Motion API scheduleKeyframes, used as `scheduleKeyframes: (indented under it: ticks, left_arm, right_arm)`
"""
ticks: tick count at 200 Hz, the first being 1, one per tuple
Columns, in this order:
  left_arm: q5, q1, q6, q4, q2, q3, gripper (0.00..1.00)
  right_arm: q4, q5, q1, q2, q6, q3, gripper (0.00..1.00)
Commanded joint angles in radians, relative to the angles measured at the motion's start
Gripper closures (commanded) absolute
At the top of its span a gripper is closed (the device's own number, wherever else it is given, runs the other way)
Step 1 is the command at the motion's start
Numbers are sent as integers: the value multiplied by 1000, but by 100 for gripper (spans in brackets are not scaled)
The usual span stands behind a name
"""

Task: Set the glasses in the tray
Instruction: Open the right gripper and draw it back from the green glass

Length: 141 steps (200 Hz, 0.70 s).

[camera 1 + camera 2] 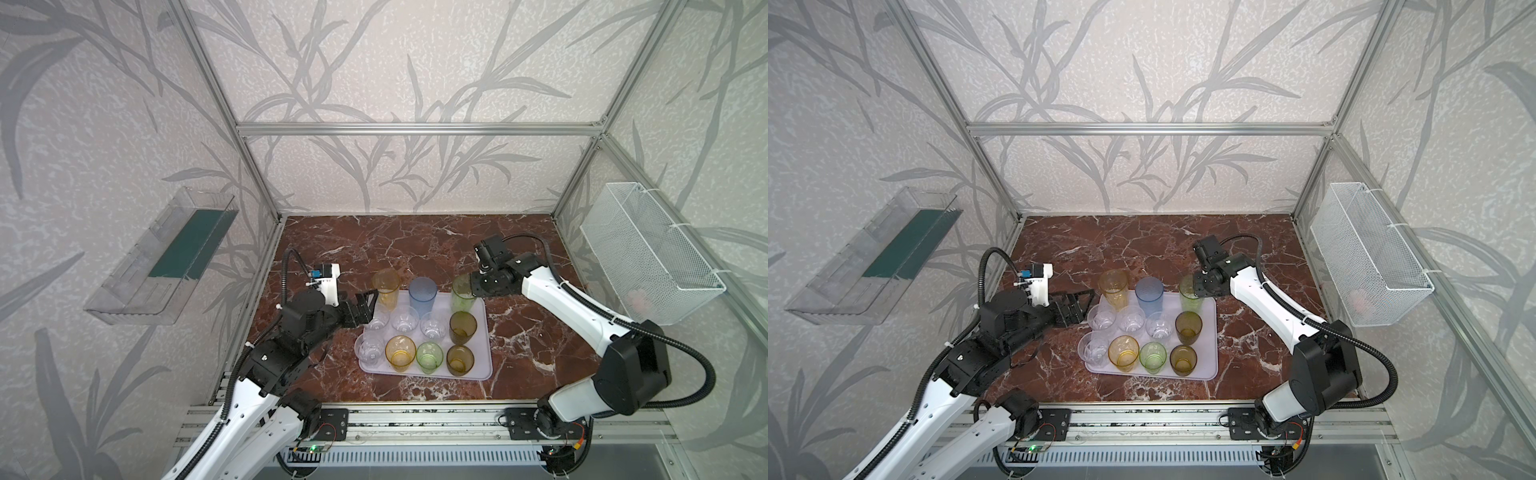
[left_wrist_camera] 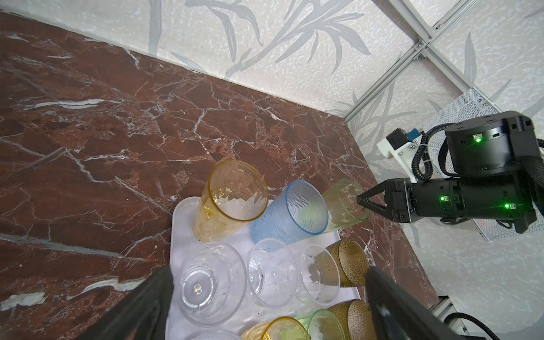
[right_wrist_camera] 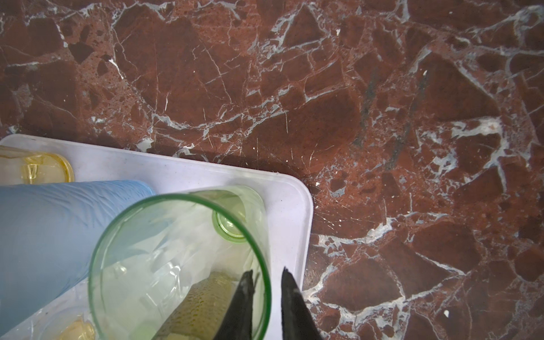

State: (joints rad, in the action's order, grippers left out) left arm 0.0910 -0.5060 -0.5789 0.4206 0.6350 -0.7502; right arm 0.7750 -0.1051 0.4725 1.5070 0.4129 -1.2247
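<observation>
The lavender tray [image 1: 481, 330] [image 1: 1209, 332] [image 3: 176, 170] holds several glasses. Along its far edge stand a tall amber glass [image 1: 386, 289], a tall blue one [image 1: 422, 293] and a tall green one [image 1: 462, 293] [image 3: 176, 250]. Short clear [image 1: 405, 320], amber [image 1: 400, 353], green [image 1: 429, 356] and olive-brown [image 1: 462, 328] ones fill the remainder. My right gripper [image 1: 471, 280] [image 3: 266, 272] straddles the tall green glass's rim, one finger inside and one outside, slightly open with a gap showing. My left gripper [image 1: 374, 306] [image 2: 269, 276] is wide open by the tray's left side, over the clear glasses, holding nothing.
A clear plastic bin [image 1: 162, 257] hangs on the left wall and a white wire basket [image 1: 648, 253] on the right wall. The tray lies on a red marble tabletop [image 1: 415, 245] enclosed by an aluminium frame.
</observation>
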Motion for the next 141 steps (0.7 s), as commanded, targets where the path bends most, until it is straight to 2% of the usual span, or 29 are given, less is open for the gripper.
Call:
scheduleKeyframes:
  ticks: [1,20,46,60,80,101,116,141]
  left_arm:
    - [-20,-2,-2,9,-8,6,1]
    - [-18,-2,-1,7,-3,6,1]
    - [-17,-2,-3,6,1,6,0]
    - [-16,-2,-2,5,2,5,1]
    - [-23,-3,-2,4,3,9,1]
    - [-38,-2,-1,12,9,5,1]
    - [-64,-3,-1,22,14,0,1]
    - [-122,-2,1,21,21,2,1]
  right_arm:
    - [12,0,3,-1,0,8,72]
    - [13,-8,3,-6,1,8,52]
    - [13,-12,3,-10,1,6,48]
    - [18,-15,2,-10,1,4,41]
    - [18,-11,2,-17,1,-1,26]
    - [15,-19,2,-35,3,2,6]
    - [12,-31,3,-52,6,4,0]
    - [0,-59,2,-88,6,12,1]
